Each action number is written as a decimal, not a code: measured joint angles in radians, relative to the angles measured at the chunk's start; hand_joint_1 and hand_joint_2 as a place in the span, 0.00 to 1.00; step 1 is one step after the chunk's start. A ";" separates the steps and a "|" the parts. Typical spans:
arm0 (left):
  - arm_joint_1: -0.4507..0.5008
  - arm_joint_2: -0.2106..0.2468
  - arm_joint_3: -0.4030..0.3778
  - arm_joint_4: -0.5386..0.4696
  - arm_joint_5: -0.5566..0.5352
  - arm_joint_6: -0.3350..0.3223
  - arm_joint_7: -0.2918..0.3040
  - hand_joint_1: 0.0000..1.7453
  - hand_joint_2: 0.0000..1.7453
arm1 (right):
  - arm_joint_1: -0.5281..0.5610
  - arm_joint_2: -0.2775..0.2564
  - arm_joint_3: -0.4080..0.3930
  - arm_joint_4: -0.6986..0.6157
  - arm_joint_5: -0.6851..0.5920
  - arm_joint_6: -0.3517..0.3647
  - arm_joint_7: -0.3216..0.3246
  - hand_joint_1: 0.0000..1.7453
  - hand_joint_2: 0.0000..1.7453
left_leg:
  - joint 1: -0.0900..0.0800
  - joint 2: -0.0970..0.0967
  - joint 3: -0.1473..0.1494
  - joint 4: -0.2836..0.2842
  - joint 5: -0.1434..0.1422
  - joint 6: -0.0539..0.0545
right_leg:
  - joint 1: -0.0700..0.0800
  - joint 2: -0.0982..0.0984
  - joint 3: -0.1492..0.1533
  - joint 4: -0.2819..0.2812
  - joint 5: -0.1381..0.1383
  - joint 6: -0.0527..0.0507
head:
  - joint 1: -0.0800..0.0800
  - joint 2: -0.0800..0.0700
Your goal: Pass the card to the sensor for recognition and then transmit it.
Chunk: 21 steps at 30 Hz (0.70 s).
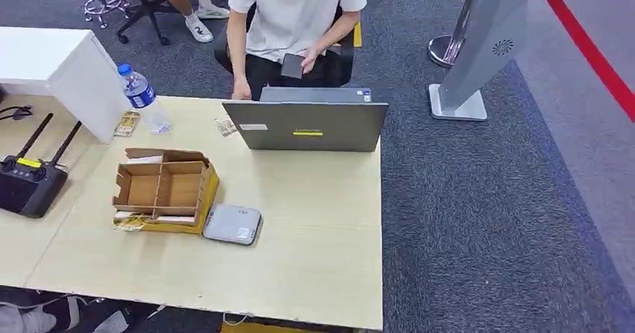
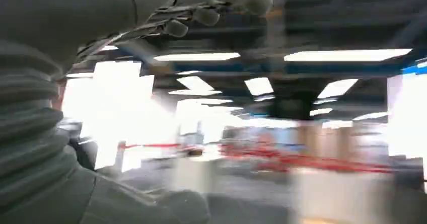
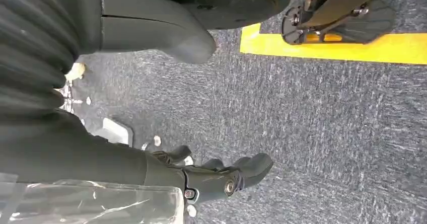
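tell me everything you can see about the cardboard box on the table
The cardboard box is brown, open-topped and split by cardboard dividers into several compartments, the two large middle ones looking empty. Its flaps stand up at the back. It sits flat on the light wooden table, on a yellowish base, with the small grey sensor right against its corner.

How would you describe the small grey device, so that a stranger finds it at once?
Start at the light wooden table. Near its middle stands an open cardboard box with dividers. The grey device lies flat against its right side: rounded and smooth, unlike the upright laptop behind.
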 joint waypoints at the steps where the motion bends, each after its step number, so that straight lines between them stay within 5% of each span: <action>1: 0.004 -0.006 0.058 0.078 0.001 0.051 0.028 0.00 1.00 | 0.000 -0.001 0.000 0.000 0.002 0.002 0.000 0.00 1.00 | 0.000 -0.007 -0.001 0.000 0.000 0.000 | 0.000 -0.007 0.003 0.000 -0.003 0.002 | 0.000 0.000; 4: 0.001 -0.031 0.162 0.313 0.146 0.136 0.041 0.00 1.00 | -0.006 -0.002 -0.002 0.000 0.001 -0.003 -0.005 0.00 1.00 | 0.000 -0.024 0.001 0.000 0.000 0.001 | 0.000 -0.023 0.008 -0.001 -0.008 0.004 | 0.003 0.000; 7: -0.007 -0.080 0.216 0.504 0.542 0.101 0.015 0.00 1.00 | -0.010 -0.003 -0.008 0.000 -0.001 -0.007 -0.011 0.00 1.00 | -0.001 -0.033 0.001 0.000 0.001 0.003 | -0.001 -0.033 0.013 -0.003 -0.007 0.004 | 0.005 0.000; 8: -0.010 -0.097 0.230 0.566 0.671 0.075 0.010 0.00 0.00 | -0.012 -0.003 -0.009 0.000 0.003 -0.007 -0.011 0.00 1.00 | -0.002 -0.034 0.001 0.000 0.001 0.003 | -0.002 -0.034 0.015 -0.003 -0.007 0.004 | 0.005 0.000; 9: -0.013 -0.123 0.243 0.624 0.801 0.046 0.024 0.00 0.00 | -0.012 -0.003 -0.009 0.000 0.016 -0.006 -0.011 0.00 1.00 | -0.003 -0.034 0.002 0.000 0.002 0.004 | -0.002 -0.035 0.015 -0.003 -0.007 0.005 | 0.005 0.000; 10: -0.016 -0.159 0.251 0.680 0.924 0.019 0.040 0.00 1.00 | -0.013 -0.003 -0.009 0.000 0.031 -0.003 -0.006 0.00 1.00 | -0.003 -0.034 0.002 0.000 0.002 0.005 | -0.003 -0.035 0.016 -0.003 -0.006 0.006 | 0.005 0.000; 14: -0.037 -0.295 0.260 0.841 0.979 -0.011 0.097 0.00 1.00 | -0.015 -0.003 0.006 0.000 0.089 0.018 0.019 0.00 1.00 | -0.005 -0.034 0.002 0.001 0.004 0.007 | -0.005 -0.034 0.016 -0.006 -0.003 0.010 | 0.007 0.000; 21: -0.064 -0.477 0.124 0.981 0.681 -0.084 0.236 0.00 1.00 | -0.017 -0.003 0.049 0.000 0.145 0.029 0.048 0.00 1.00 | -0.006 -0.033 0.002 0.002 0.004 0.009 | -0.006 -0.033 0.016 -0.006 -0.002 0.012 | 0.008 0.000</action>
